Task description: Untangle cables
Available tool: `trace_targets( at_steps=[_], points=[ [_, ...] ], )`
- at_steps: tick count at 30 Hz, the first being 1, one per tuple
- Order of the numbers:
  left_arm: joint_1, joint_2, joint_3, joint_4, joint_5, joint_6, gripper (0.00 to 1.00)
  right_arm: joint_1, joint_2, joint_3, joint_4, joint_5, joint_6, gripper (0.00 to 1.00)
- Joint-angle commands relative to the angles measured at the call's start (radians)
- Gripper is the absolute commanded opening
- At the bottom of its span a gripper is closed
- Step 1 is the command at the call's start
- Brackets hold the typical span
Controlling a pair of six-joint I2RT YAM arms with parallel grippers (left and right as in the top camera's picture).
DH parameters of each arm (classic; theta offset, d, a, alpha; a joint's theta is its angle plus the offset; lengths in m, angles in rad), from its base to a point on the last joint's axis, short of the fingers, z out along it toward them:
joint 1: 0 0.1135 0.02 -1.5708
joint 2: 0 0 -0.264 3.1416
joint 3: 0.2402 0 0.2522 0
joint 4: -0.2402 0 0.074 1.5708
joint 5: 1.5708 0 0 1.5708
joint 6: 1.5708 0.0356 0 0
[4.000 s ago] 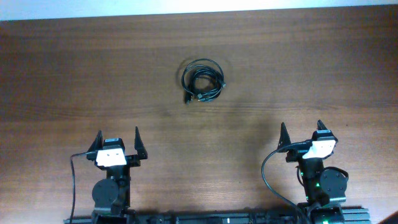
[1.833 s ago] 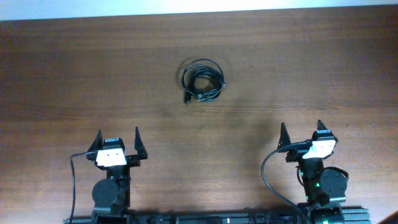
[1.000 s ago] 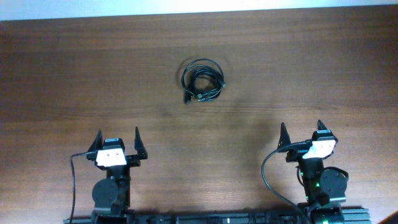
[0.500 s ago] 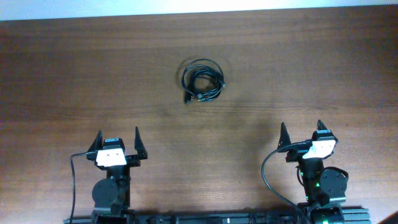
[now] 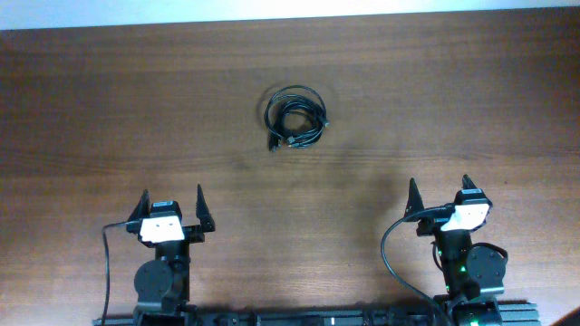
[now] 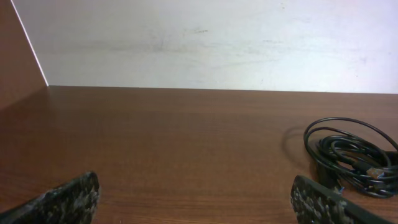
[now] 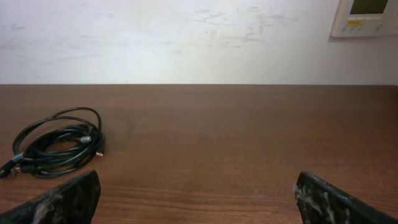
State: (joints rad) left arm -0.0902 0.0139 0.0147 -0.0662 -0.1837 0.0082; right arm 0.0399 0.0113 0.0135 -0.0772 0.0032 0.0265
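Observation:
The cables point(image 5: 294, 116) are thin black cords coiled together in one small bundle on the brown wooden table, at the middle rear. The bundle also shows at the right of the left wrist view point(image 6: 351, 155) and at the left of the right wrist view point(image 7: 56, 143). My left gripper point(image 5: 171, 204) is open and empty near the front left edge, far from the bundle. My right gripper point(image 5: 439, 192) is open and empty near the front right edge, also far from it.
The wooden table point(image 5: 453, 109) ends at a white wall along the back. A white wall panel point(image 7: 367, 15) hangs at the upper right of the right wrist view. Thick black arm wires point(image 5: 390, 254) loop beside the right arm base.

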Motion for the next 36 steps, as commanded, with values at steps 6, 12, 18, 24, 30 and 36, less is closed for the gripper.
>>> trace_targets(
  at_steps=[6, 12, 18, 24, 30, 36],
  points=[
    [0.006, -0.007, -0.006, -0.001, 0.007, 0.015, 0.98, 0.005, -0.005, -0.008, -0.003, 0.009, 0.003, 0.97],
    [0.006, -0.007, -0.006, 0.001, 0.007, 0.015, 0.98, 0.005, -0.005, -0.008, -0.003, 0.009, 0.003, 0.97],
    [0.006, -0.007, -0.006, 0.088, 0.172, 0.015, 0.98, 0.005, -0.005, -0.008, -0.003, 0.009, 0.003, 0.98],
    [0.006, -0.007, -0.006, 0.512, 0.225, 0.015, 0.98, 0.005, -0.005, -0.008, -0.003, 0.009, 0.003, 0.98],
    [0.006, 0.0, 0.059, 0.625, 0.222, 0.015, 0.98, 0.005, -0.005, -0.008, -0.003, 0.009, 0.003, 0.97],
    [0.006, 0.164, 0.249, 0.53, 0.222, 0.033, 0.98, 0.005, -0.005, -0.008, -0.003, 0.009, 0.003, 0.97]
  ],
)
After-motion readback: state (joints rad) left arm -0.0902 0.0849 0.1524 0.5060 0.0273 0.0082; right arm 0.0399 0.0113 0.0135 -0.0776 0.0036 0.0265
